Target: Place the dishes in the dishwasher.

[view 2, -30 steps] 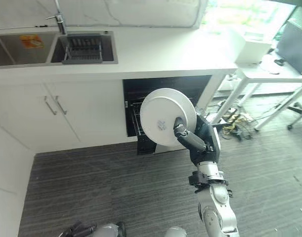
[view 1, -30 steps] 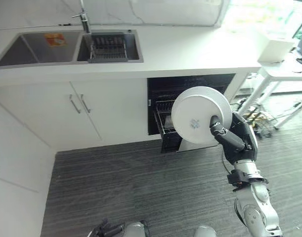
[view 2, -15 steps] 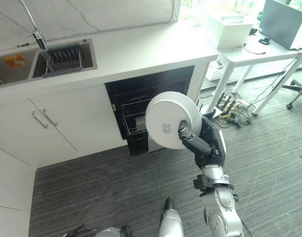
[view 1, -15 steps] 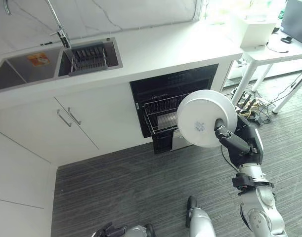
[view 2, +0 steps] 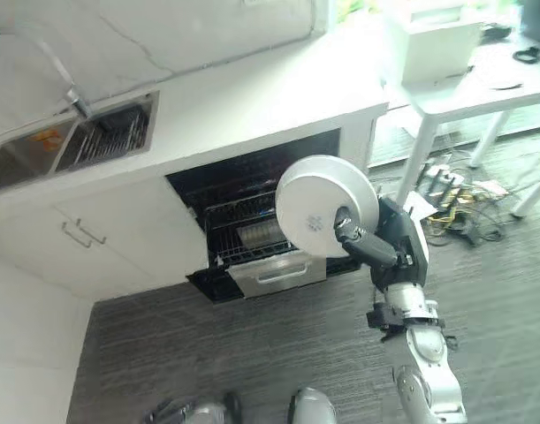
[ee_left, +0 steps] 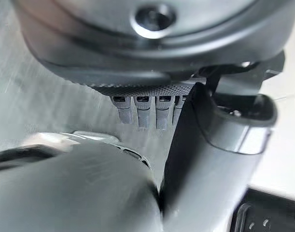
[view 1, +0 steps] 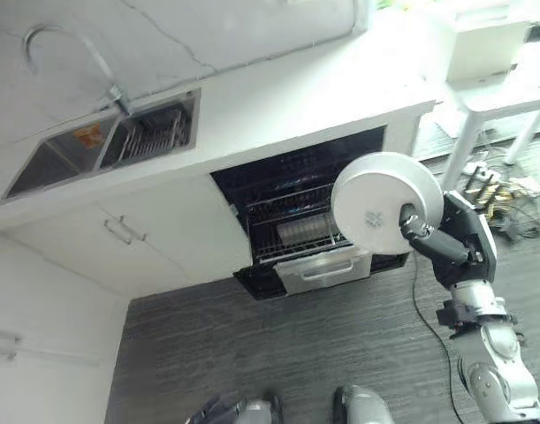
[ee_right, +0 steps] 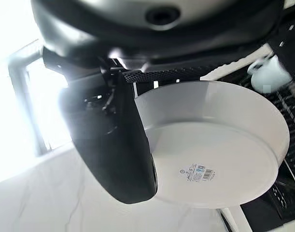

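Observation:
A large white plate (view 1: 386, 205) stands upright in my right hand (view 1: 439, 246), its underside with a small label turned toward me. The thumb (ee_right: 113, 140) lies across that underside (ee_right: 219, 145), with the fingers behind the rim. The plate hangs in front of the right half of the open dishwasher (view 1: 296, 190) under the counter. Its lower wire rack (view 1: 287, 231) is pulled out and holds a white cup. My left hand (ee_left: 137, 53) hangs low over the floor, fingers relaxed and holding nothing.
A white panel (view 1: 327, 269) juts out below the rack. Further left are white cabinet doors (view 1: 137, 234), and above them a double sink (view 1: 102, 146) with a dish rack and faucet. At the right stand a white table (view 2: 482, 88) and a tangle of floor cables (view 2: 460, 199).
The camera has moved and tilted, so the whole scene has shifted; the dishwasher opening now shows more fully. The plate stays gripped in my right hand, held at about the same height.

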You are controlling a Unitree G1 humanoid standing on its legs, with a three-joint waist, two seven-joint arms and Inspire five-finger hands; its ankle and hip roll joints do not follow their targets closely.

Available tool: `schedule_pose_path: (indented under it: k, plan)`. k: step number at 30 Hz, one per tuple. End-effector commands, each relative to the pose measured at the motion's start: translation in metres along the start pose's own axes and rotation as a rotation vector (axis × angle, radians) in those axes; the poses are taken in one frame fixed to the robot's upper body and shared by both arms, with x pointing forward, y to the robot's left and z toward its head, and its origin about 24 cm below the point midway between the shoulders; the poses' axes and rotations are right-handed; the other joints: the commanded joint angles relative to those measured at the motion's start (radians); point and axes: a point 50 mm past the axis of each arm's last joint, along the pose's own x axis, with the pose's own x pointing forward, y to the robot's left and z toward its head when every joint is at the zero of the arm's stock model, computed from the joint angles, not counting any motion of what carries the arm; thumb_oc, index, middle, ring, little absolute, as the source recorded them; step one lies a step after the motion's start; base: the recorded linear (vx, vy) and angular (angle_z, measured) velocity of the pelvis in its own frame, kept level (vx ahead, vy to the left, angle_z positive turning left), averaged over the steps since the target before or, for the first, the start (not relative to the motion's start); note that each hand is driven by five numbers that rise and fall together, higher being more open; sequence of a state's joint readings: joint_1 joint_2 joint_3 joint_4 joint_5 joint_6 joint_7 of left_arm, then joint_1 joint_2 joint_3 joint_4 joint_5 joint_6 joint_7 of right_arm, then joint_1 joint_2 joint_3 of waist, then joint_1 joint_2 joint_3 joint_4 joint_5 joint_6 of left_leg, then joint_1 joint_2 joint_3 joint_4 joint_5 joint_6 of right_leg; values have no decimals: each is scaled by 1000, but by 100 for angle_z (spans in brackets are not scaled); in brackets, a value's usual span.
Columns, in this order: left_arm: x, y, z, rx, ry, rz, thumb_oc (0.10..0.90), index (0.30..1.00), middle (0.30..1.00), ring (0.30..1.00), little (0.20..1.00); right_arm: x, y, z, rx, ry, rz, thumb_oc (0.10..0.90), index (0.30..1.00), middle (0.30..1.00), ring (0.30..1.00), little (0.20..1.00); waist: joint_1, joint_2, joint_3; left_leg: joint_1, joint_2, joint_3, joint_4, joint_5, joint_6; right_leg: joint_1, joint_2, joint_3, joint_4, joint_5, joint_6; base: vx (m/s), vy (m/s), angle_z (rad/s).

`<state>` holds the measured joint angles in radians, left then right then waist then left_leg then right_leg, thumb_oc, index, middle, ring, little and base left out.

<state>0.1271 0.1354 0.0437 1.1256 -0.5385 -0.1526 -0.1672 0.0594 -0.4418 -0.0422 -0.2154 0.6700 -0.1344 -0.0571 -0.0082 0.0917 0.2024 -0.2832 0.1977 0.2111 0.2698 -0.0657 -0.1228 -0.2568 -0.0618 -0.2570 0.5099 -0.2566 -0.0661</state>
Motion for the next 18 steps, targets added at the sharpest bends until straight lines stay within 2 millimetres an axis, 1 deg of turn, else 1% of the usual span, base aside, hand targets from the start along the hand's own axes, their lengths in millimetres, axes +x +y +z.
schedule_pose_path:
  k: [1, 3, 5, 6, 8, 9, 11, 12, 14, 16, 17, 18]
  plan:
    - [-13, 25, -24, 67, 79, 74, 800, 900, 900, 900, 900, 12, 30, 65, 24, -377, 166, 400, 300, 300, 300, 300, -1, -37, 9, 1, 0, -27, 30, -10, -12, 167, -43, 33, -210, 20, 145, 236, 233, -22]
    - [-15, 27, -28, 60, 87, 83, 800, 900, 900, 900, 900, 13, 31, 65, 27, -377, 187, 400, 300, 300, 300, 300, 6, -36, 5, -7, 22, -6, 30, -8, -8, 192, -50, 23, -210, -3, 148, 256, 294, -13]
    - [-16, 30, -28, 41, 90, 97, 800, 900, 900, 900, 900, 10, 30, 65, 42, -368, 200, 400, 300, 300, 300, 300, 6, -44, -3, 19, 23, 24, 30, -31, 3, 229, -78, 11, -210, -19, 168, 279, 352, -41]
    - [-15, 33, -23, 39, 79, 106, 800, 900, 900, 900, 900, 7, 30, 65, 59, -368, 207, 400, 300, 300, 300, 300, 15, -52, -19, 34, 5, 30, 30, -55, 19, 253, -110, -1, -210, -16, 197, 256, 351, -74]
    - [-12, 35, -12, 63, 62, 113, 800, 900, 900, 900, 900, 6, 33, 64, 72, -378, 198, 400, 300, 300, 300, 300, 24, -66, -35, 45, -14, 33, 30, -76, 35, 268, -143, -15, -210, -6, 226, 223, 282, -55]
    - [-11, 36, -10, 67, 60, 114, 800, 900, 900, 900, 900, 6, 34, 64, 73, -380, 195, 400, 300, 300, 300, 300, 26, -69, -36, 46, -20, 32, 30, -79, 38, 271, -149, -17, -210, -4, 230, 176, 220, -28]
    - [-7, 37, 3, 90, 45, 116, 800, 900, 900, 900, 900, 8, 37, 64, 85, -391, 172, 400, 300, 300, 300, 300, 37, -80, -43, 54, -49, 24, 30, -99, 62, 283, -175, -28, -210, 11, 247, 176, 259, 0]
    - [-6, 37, 7, 107, 41, 113, 800, 900, 900, 900, 900, 9, 38, 64, 86, -396, 164, 400, 300, 300, 300, 300, 41, -83, -46, 57, -63, 19, 30, -107, 74, 291, -181, -33, -210, 17, 248, 208, 307, 21]
    - [-5, 37, 10, 134, 41, 114, 800, 900, 900, 900, 900, 9, 39, 62, 83, -402, 151, 400, 300, 300, 300, 300, 44, -86, -52, 65, -89, 3, 30, -121, 96, 308, -180, -32, -210, 53, 240, 181, 257, 22]
    - [-5, 37, 12, 149, 41, 113, 800, 900, 900, 900, 900, 8, 40, 62, 71, -412, 145, 400, 300, 300, 300, 300, 38, -82, -51, 73, -107, -15, 30, -131, 116, 328, -166, -28, -210, 126, 238, 157, 217, 22]
    - [-5, 38, 12, 158, 40, 113, 800, 900, 900, 900, 900, 7, 40, 61, 53, -421, 139, 400, 300, 300, 300, 300, 32, -71, -50, 73, -110, -37, 30, -133, 125, 326, -143, -27, -210, 180, 234, 186, 246, 12]
    - [-5, 38, 13, 164, 37, 114, 800, 900, 900, 900, 900, 6, 40, 60, 42, -423, 134, 400, 300, 300, 300, 300, 20, -59, -43, 81, -115, -60, 30, -139, 133, 299, -119, -17, -171, 215, 228, 155, 216, 5]
